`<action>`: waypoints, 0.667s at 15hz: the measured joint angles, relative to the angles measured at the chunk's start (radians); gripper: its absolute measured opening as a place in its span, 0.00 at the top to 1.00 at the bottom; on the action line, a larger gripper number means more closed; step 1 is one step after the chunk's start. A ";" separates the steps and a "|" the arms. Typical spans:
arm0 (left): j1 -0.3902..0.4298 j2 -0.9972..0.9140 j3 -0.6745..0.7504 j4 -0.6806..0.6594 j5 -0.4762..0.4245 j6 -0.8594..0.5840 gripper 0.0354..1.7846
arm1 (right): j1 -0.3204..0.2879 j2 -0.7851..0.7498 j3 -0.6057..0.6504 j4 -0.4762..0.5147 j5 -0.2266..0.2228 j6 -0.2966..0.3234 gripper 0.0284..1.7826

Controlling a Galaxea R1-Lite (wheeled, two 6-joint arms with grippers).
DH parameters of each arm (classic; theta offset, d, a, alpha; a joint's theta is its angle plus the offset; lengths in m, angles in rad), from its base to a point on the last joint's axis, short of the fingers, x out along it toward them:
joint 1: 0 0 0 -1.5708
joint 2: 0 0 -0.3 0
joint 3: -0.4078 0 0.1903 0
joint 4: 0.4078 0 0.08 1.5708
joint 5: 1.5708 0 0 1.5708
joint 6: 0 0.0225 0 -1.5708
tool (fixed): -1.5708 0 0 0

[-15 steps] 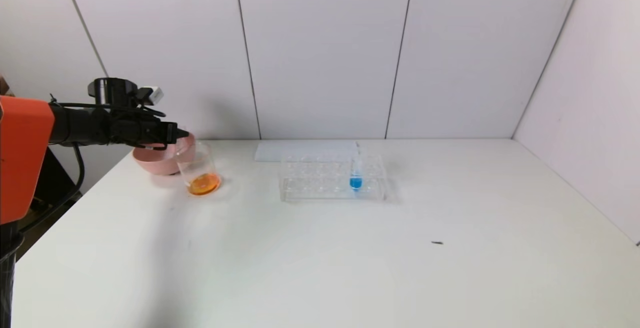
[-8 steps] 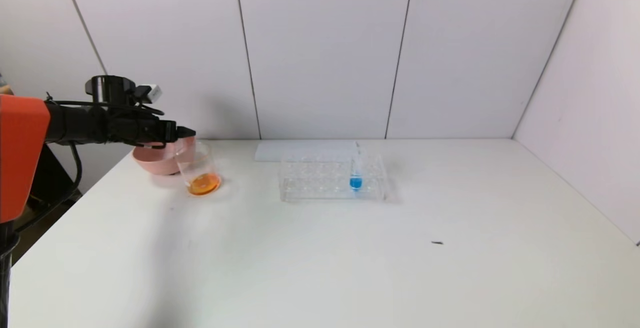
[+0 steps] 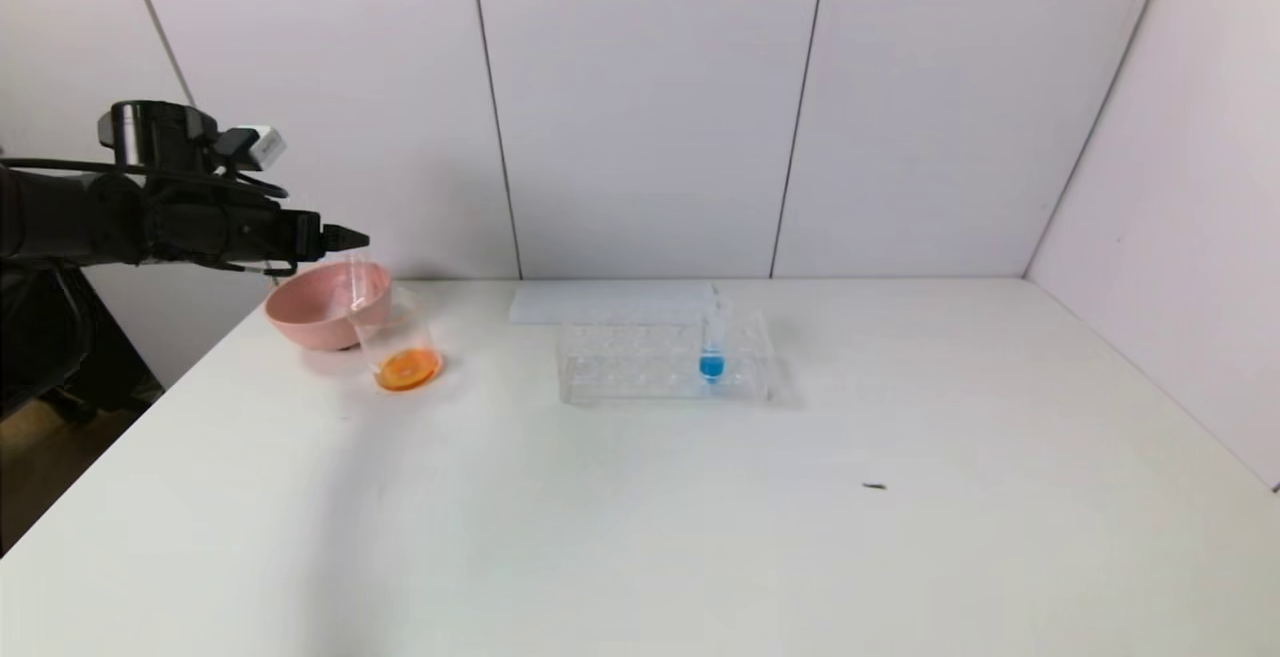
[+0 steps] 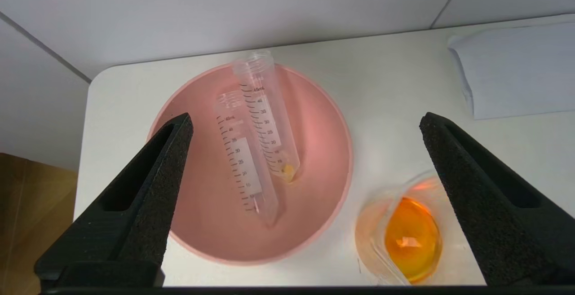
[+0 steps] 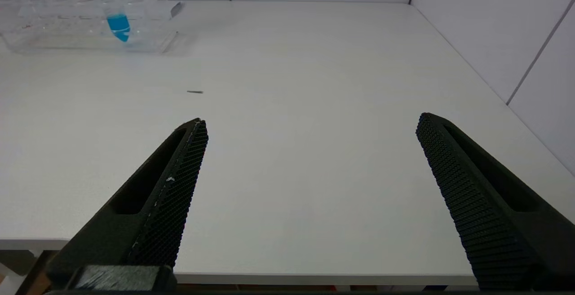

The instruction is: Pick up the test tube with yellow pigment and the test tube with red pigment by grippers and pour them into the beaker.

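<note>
My left gripper [image 4: 305, 122] hangs open above the pink bowl [image 4: 314, 106], nothing between its fingers; the head view shows it [image 3: 345, 237] above the bowl [image 3: 310, 322]. Two clear graduated tubes lie side by side in the bowl. One is the test tube with yellow pigment [image 4: 269, 120], with a yellow trace in its tip. The other tube [image 4: 240, 160] shows no liquid; I cannot tell whether it is the test tube with red pigment. The beaker [image 4: 404, 236] [image 3: 402, 342] stands beside the bowl with orange liquid in its bottom. My right gripper [image 5: 310, 122] is open over the table's near edge.
A clear tube rack [image 3: 640, 362] stands mid-table with a blue-liquid tube [image 3: 712, 349] upright in it. A white sheet [image 3: 590, 302] lies behind the rack. A small dark speck [image 3: 874, 486] lies on the white table [image 3: 640, 537]. Walls close off the back and right.
My left gripper has opened wide and risen, drawing a little back to the left above the bowl. A tube now shows leaning in the bowl. The beaker and rack have not moved.
</note>
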 joint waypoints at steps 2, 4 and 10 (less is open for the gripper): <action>0.001 -0.091 0.071 0.000 0.001 0.002 0.01 | 0.000 0.000 0.000 0.000 0.000 0.000 0.05; 0.001 -0.194 0.147 0.000 0.001 0.005 0.01 | 0.000 0.000 0.000 0.000 0.000 0.000 0.05; 0.001 -0.511 0.353 0.007 0.005 0.007 0.01 | 0.000 0.000 0.000 0.000 0.000 0.000 0.05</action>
